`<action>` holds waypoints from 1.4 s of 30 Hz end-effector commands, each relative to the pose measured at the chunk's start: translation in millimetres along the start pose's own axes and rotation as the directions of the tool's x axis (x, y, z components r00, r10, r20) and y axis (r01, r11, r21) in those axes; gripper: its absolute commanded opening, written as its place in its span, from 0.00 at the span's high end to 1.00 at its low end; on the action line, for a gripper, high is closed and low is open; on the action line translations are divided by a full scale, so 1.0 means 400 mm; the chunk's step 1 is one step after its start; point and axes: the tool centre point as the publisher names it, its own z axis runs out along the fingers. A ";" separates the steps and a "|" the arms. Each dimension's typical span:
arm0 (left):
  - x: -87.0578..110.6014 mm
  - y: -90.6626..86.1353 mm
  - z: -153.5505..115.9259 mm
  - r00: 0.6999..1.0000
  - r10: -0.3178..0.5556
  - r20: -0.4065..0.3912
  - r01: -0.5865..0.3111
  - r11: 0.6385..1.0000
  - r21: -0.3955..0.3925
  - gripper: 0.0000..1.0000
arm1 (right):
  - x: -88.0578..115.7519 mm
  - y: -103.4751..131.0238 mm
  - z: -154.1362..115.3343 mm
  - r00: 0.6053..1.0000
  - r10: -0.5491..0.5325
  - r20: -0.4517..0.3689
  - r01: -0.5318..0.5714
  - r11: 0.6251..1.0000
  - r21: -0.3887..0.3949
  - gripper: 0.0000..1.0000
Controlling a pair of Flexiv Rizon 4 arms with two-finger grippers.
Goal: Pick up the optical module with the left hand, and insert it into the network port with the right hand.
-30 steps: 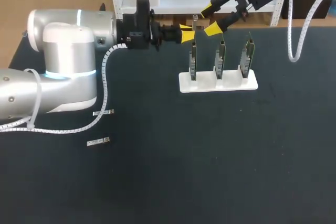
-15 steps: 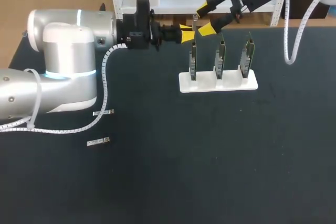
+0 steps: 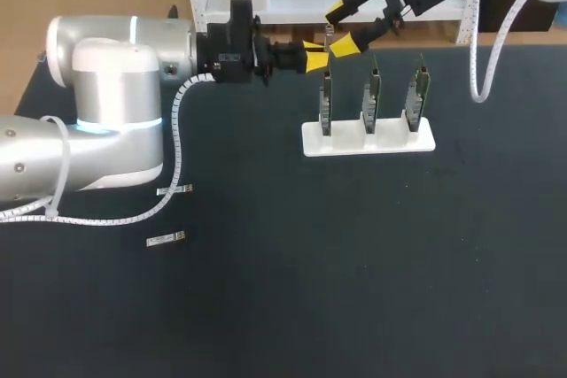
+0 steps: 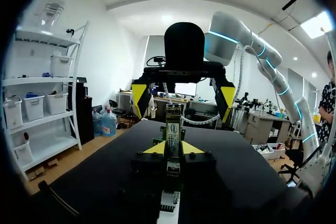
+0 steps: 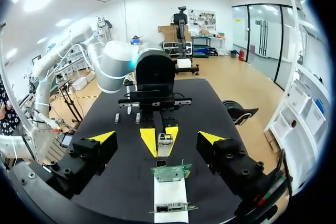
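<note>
Left gripper: your left gripper (image 3: pixel 316 53), upper middle of the head view, is clamped on the optical module (image 3: pixel 329 37).
Optical module: it juts out beyond the left gripper's yellow tips, just above the leftmost card.
Right gripper: your right gripper (image 3: pixel 343 29), top of the frame right of centre, has its fingers wide apart on either side of the module, touching neither side.
Network cards: three upright network cards (image 3: pixel 372 95) stand in a white stand (image 3: pixel 368 141), right of centre.
Spare modules: two spare modules (image 3: pixel 166 238) lie on the table at lower left.
</note>
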 end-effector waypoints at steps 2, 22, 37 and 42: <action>0.002 -0.005 0.000 1.000 0.001 0.003 -0.001 1.000 -0.006 1.00 | -0.004 -0.020 0.009 1.000 -0.004 0.001 0.004 1.000 -0.021 0.00; 0.002 -0.005 0.000 1.000 0.001 0.003 -0.001 1.000 -0.006 1.00 | 0.005 -0.011 0.013 1.000 -0.009 -0.010 0.009 1.000 -0.028 1.00; 0.002 -0.005 0.000 1.000 0.001 0.003 -0.001 1.000 -0.006 1.00 | 0.005 -0.009 0.011 1.000 -0.007 -0.015 0.006 1.000 -0.017 1.00; 0.002 -0.005 0.000 1.000 0.001 0.003 -0.001 1.000 -0.006 0.00 | 0.006 -0.004 0.010 1.000 -0.006 -0.020 0.005 1.000 -0.017 1.00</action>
